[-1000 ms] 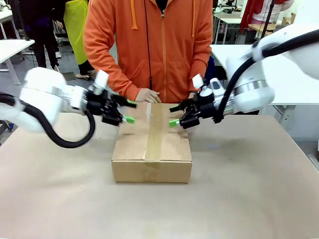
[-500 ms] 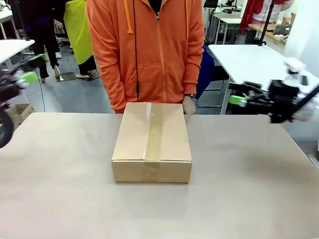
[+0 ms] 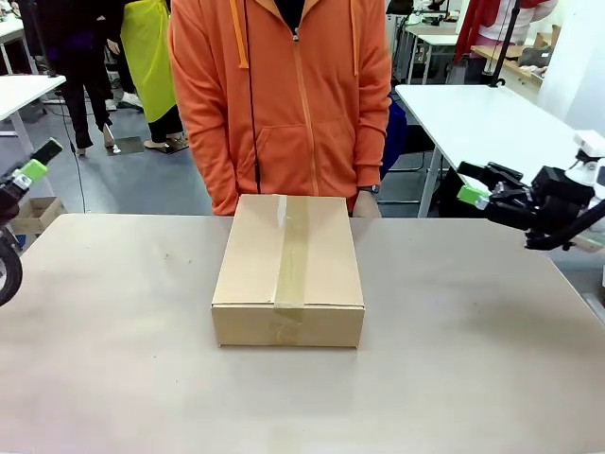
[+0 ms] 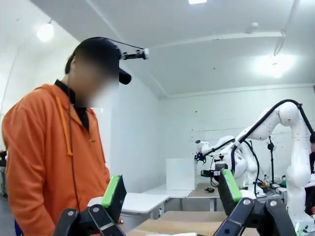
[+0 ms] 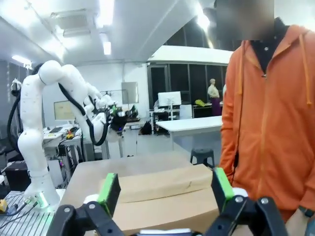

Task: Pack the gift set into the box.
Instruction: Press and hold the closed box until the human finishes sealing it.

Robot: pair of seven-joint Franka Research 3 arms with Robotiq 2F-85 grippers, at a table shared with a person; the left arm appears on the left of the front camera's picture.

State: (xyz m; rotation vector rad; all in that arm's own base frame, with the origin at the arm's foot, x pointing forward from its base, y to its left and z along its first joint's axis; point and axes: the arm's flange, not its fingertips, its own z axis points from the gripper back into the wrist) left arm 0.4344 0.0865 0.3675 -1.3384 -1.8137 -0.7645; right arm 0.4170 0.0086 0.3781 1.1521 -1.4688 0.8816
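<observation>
A brown corrugated cardboard box [image 3: 288,268], flaps shut and taped along its top seam, sits mid-table before a person in an orange hoodie [image 3: 282,99]; it looks stiff and light, best gripped by opposite side walls. Left gripper [image 4: 171,192] and right gripper [image 5: 166,189] hang empty at the pale brown tabletop's [image 3: 473,378] edges, fingers apart. White tables fill the workshop behind.

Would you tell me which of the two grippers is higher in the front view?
The left gripper, at the picture's left edge; the right gripper sits lower.
</observation>
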